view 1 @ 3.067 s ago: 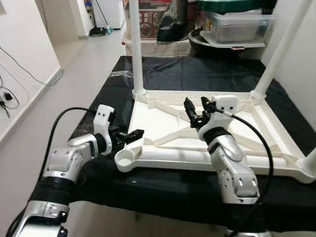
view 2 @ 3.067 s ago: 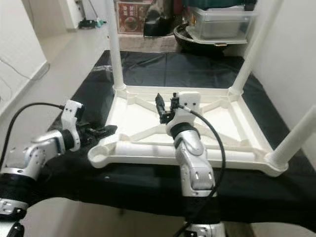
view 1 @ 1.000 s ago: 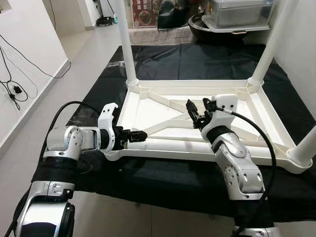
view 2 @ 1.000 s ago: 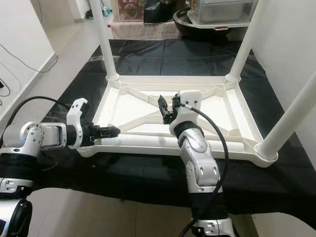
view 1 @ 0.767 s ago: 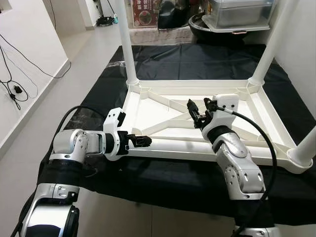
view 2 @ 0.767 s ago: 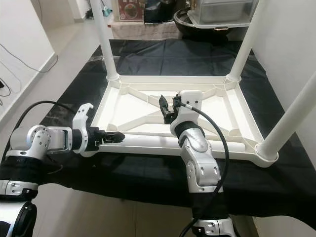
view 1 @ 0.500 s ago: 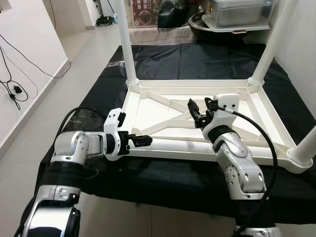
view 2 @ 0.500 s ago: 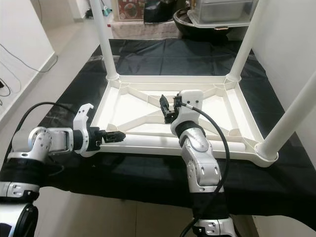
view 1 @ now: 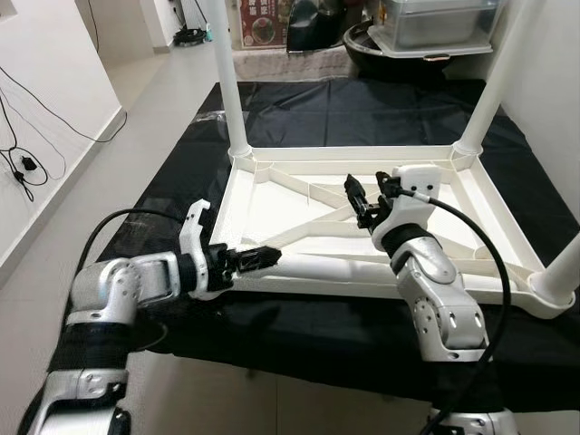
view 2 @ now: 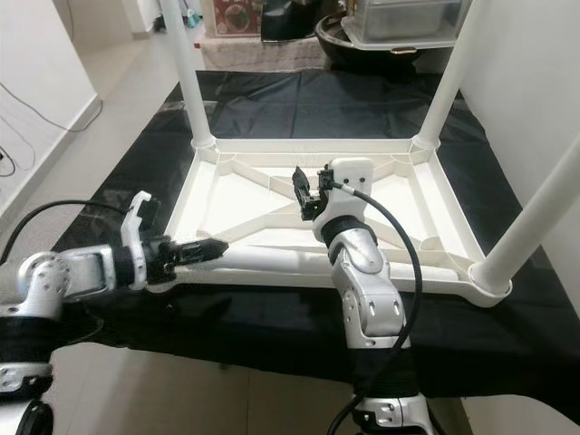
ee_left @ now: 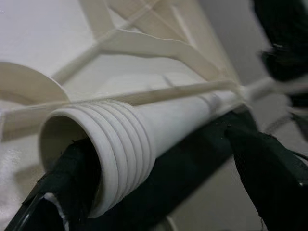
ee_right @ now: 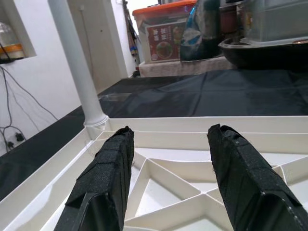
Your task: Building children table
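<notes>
Since a second ago, the loose table leg [view 1: 335,268] had stayed along the near rim of the upturned table top [view 1: 272,204], its threaded end around one finger of the open left gripper [view 1: 256,258]. Beyond it the right gripper [view 1: 367,197] hovered spread, empty, above the ribs.

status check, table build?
Left end effector open at loose white threaded plastic leg, one finger inside. Right end effector open above upturned white tabletop. Three legs fitted.
</notes>
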You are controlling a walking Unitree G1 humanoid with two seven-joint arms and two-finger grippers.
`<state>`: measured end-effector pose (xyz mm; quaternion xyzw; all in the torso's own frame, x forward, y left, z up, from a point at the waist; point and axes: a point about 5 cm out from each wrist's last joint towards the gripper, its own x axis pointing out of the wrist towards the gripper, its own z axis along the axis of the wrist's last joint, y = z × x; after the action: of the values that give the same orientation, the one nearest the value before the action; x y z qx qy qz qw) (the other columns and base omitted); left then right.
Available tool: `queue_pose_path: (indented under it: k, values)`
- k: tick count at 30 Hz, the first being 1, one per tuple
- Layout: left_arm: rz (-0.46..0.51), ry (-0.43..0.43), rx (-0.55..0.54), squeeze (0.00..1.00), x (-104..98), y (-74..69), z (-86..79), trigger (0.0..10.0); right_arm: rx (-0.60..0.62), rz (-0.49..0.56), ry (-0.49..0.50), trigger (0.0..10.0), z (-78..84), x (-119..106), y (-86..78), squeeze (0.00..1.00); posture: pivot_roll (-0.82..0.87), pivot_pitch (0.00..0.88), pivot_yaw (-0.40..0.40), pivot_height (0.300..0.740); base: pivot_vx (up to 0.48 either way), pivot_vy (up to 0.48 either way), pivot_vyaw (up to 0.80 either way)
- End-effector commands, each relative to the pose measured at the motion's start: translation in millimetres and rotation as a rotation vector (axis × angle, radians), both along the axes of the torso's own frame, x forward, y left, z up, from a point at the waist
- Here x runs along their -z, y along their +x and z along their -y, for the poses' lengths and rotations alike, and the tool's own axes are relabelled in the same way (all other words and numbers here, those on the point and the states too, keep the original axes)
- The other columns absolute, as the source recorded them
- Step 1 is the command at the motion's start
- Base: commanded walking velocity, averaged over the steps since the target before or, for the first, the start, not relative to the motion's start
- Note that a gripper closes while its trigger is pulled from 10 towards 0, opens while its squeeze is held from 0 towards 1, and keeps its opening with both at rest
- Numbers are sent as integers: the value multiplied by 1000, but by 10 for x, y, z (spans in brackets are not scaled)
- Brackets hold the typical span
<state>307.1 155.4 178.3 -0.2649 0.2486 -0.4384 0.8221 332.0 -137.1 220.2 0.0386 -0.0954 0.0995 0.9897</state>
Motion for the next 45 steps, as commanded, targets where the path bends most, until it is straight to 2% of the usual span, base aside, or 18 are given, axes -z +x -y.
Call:
queue_pose_path:
  k: [1,3,4,7,8,24,31,35,36,38,39,40,42,43,45]
  values:
    - [-23,-42,75,0,17,-94,17,10000,-16,5,18,10000,-44,-15,4,0,104,113,20,740,0,0,0]
    - [-31,-45,85,0,45,-122,0,10000,-16,6,20,10000,-46,-21,4,0,104,113,20,740,0,0,0]
    - [-44,-44,89,0,86,-147,-20,9137,-15,9,20,10000,-43,-26,2,0,98,112,21,740,0,0,0]
    - [-55,-43,91,0,118,-166,-36,9137,-15,10,21,10000,-41,-29,1,0,98,112,21,740,0,0,0]
    - [-67,-44,92,0,152,-184,-55,0,-15,11,20,10000,-39,-31,-1,0,96,112,21,740,0,0,0]
    - [-80,-21,55,0,245,-236,-144,0,-9,25,12,10000,-29,-67,5,0,94,103,18,740,0,0,0]
    - [-62,-49,29,0,236,-236,-161,0,-8,36,13,10000,-33,-95,7,0,91,100,17,740,0,0,0]
    - [-35,-68,-6,0,209,-243,-186,0,-9,63,68,10000,-37,-188,14,0,91,98,17,740,0,0,0]
    - [-1,-86,-32,0,176,-237,-203,0,-24,72,145,10000,-38,-259,23,0,92,94,11,740,0,0,0]
    - [-1,-86,-32,0,176,-237,-203,0,-24,72,145,10000,-38,-259,23,0,92,94,11,740,0,0,0]
    - [54,-118,-76,0,108,-225,-225,0,-45,68,275,10000,-24,-343,44,0,91,90,10,740,0,0,0]
    - [54,-118,-76,0,108,-225,-225,0,-45,68,275,10000,-24,-343,44,0,91,90,10,740,0,0,0]
    - [185,-208,-161,0,-87,-228,-266,0,-141,74,526,10000,-8,-498,70,0,94,85,-1,740,0,0,0]
    - [185,-208,-161,0,-87,-228,-266,0,-141,74,526,10000,-8,-498,70,0,94,85,-1,740,0,0,0]
    - [281,-255,-235,0,-241,-249,-292,0,-235,76,656,10000,-26,-572,70,0,89,80,-7,740,0,0,0]
